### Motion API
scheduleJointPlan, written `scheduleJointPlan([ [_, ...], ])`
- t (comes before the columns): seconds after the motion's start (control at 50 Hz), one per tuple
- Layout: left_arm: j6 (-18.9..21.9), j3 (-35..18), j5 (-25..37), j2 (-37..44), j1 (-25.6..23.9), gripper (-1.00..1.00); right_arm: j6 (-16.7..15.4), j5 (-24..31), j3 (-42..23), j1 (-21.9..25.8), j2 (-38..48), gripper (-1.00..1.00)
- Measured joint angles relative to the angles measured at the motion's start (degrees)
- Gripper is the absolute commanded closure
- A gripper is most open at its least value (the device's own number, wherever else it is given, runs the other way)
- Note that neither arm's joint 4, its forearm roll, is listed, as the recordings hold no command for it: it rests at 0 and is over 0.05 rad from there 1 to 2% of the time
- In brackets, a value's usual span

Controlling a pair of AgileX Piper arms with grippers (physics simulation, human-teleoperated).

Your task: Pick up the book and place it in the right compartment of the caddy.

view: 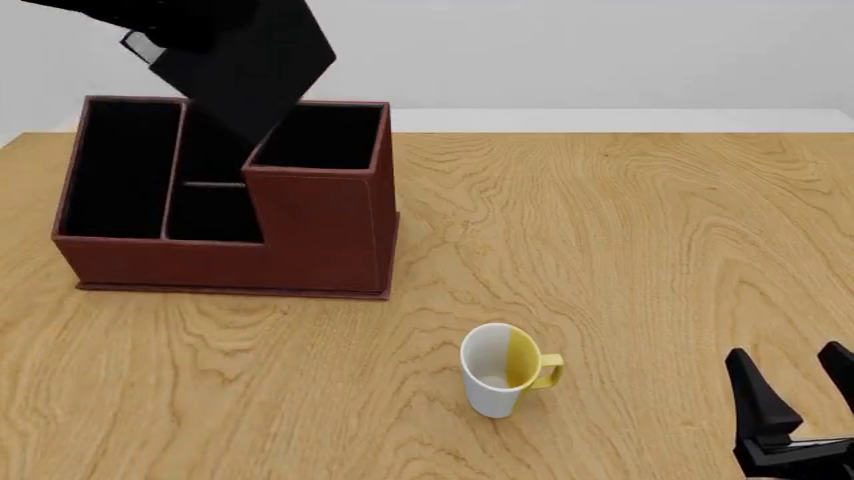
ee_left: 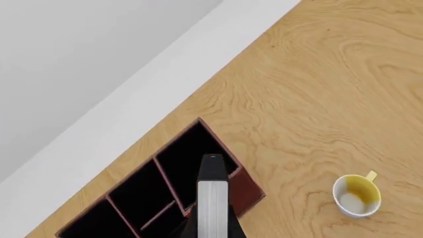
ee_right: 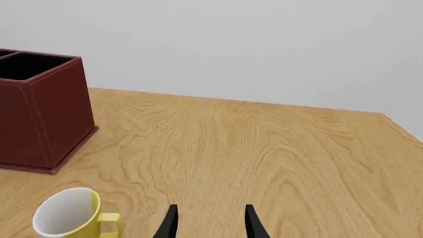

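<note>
The black book (view: 251, 72) hangs tilted on one corner above the reddish-brown caddy (view: 320, 235), with my left gripper (view: 171, 40) shut on its upper left part. In the front view its lowest corner points at the wall between the middle sections and the taller right compartment (view: 320, 135). The left wrist view looks down the book's white page edge (ee_left: 212, 208) onto the caddy (ee_left: 248, 191) and the right compartment (ee_left: 188, 153). My right gripper (view: 801, 395) stands open and holds nothing low at the near right, its fingers (ee_right: 170, 220) spread over bare wood.
A white mug with yellow side and handle (view: 501, 372) stands upright in front of the caddy, left of my right gripper; it also shows as mug (ee_left: 357, 196) and mug (ee_right: 69, 218). The caddy's corner (ee_right: 49, 114) sits far left. A white wall lies beyond the table's far edge.
</note>
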Motion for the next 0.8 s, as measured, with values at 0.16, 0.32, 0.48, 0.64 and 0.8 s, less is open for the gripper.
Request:
scheduleJointPlan([
  [0.16, -0.1, -0.9, -2.1, 3.3, 0.8, 1.00, 0.1, -0.7, 0.0, 0.0, 0.9, -1.00],
  [0.32, 0.0, -2.8, -3.5, 6.6, 1.4, 1.00, 0.2, -1.4, 0.0, -0.1, 1.7, -1.00],
  [0.48, 0.6, -4.3, -4.8, 9.7, 2.4, 1.00, 0.3, -2.0, 0.0, -0.1, 2.5, -1.00],
  [0.64, 1.0, -5.6, -5.8, 12.2, 3.2, 1.00, 0.5, -2.5, 0.0, -0.2, 3.1, -1.00],
  [0.8, 1.5, -6.5, -7.1, 15.3, 4.2, 1.00, 0.7, -3.1, 0.0, -0.3, 3.9, -1.00],
])
